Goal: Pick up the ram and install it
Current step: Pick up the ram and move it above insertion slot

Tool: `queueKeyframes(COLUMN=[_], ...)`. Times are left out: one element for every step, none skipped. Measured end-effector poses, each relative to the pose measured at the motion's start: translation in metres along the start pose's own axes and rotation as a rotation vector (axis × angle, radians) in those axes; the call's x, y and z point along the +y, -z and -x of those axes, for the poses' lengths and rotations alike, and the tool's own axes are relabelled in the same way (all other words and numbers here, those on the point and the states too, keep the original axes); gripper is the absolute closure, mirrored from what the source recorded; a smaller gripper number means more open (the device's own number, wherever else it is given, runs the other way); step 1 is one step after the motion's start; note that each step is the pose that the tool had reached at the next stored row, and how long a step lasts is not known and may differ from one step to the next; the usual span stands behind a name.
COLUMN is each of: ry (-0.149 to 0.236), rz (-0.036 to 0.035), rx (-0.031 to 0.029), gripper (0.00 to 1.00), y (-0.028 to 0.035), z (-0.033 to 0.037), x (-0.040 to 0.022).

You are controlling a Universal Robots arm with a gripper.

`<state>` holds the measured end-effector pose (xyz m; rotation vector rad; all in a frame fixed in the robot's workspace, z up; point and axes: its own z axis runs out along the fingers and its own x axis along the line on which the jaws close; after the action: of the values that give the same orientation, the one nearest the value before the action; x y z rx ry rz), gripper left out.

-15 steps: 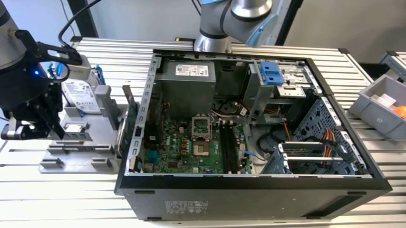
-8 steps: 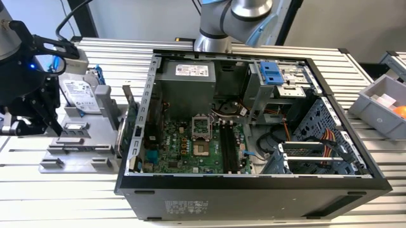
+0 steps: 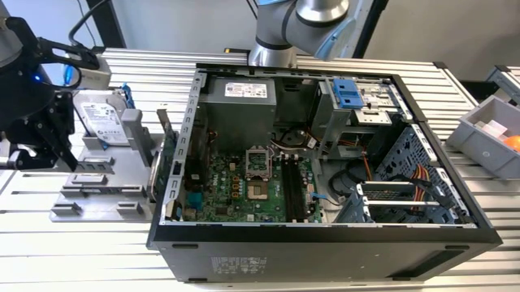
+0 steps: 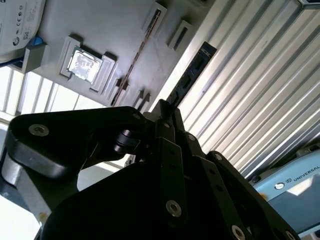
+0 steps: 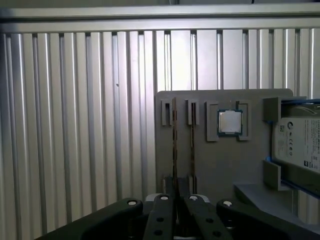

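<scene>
The ram [image 4: 192, 72] is a thin dark stick with small chips, and it juts out from between my black fingers. My gripper [image 4: 165, 112] is shut on its near end. In the first wrist view the ram [image 5: 174, 145] shows edge-on, running from my gripper [image 5: 178, 197] across the grey fixture plate [image 5: 220, 170]. It sits a little off the fixture's left slot blocks. In the exterior view my gripper [image 3: 41, 152] hangs over the left end of the fixture plate [image 3: 106, 194], well to the left of the open computer case [image 3: 325, 234].
Another thin stick [image 5: 192, 140] stands on edge in the neighbouring fixture slot. The fixture also carries a square processor chip [image 5: 230, 121] and a hard drive [image 3: 101, 121]. Long black slots [image 3: 294, 188] lie on the motherboard inside the case. A grey bin [image 3: 488, 140] stands at the exterior view's right.
</scene>
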<state>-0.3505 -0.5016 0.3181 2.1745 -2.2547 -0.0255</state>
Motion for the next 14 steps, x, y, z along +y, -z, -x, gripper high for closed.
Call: queueKeyframes(ry=[0.000,0.000,0.000,0.000,0.000,0.000,0.000,0.000,0.000,0.000,0.000,0.000,0.000,0.000], rz=[-0.0006,-0.0010,-0.0014,-0.0013,-0.0013,-0.0014,-0.0016,-0.0016,-0.0015,-0.0015,-0.0015,-0.0015,-0.0015,-0.0015], rx=[0.0010,0.0028,0.0046,0.0054,0.0054,0.0053,0.0052,0.0052,0.0053,0.0053,0.0053,0.0054,0.0052,0.0053], gripper=[1.00,1.00,1.00,1.00,1.00,1.00,1.00,1.00,1.00,1.00,1.00,1.00,1.00,1.00], y=[0.0007,0.0017,0.0027,0.0038,0.0050,0.0060,0.0066,0.0073,0.0080,0.0088,0.0095,0.0104,0.0111,0.0120], z=[0.0006,0.0013,0.0017,0.0017,0.0017,0.0017,0.0017,0.0017,0.0018,0.0017,0.0018,0.0018,0.0018,0.0018], x=[0.0001,0.0002,0.0002,0.0002,0.0002,0.0002,0.0003,0.0003,0.0003,0.0003,0.0003,0.0003,0.0004,0.0004])
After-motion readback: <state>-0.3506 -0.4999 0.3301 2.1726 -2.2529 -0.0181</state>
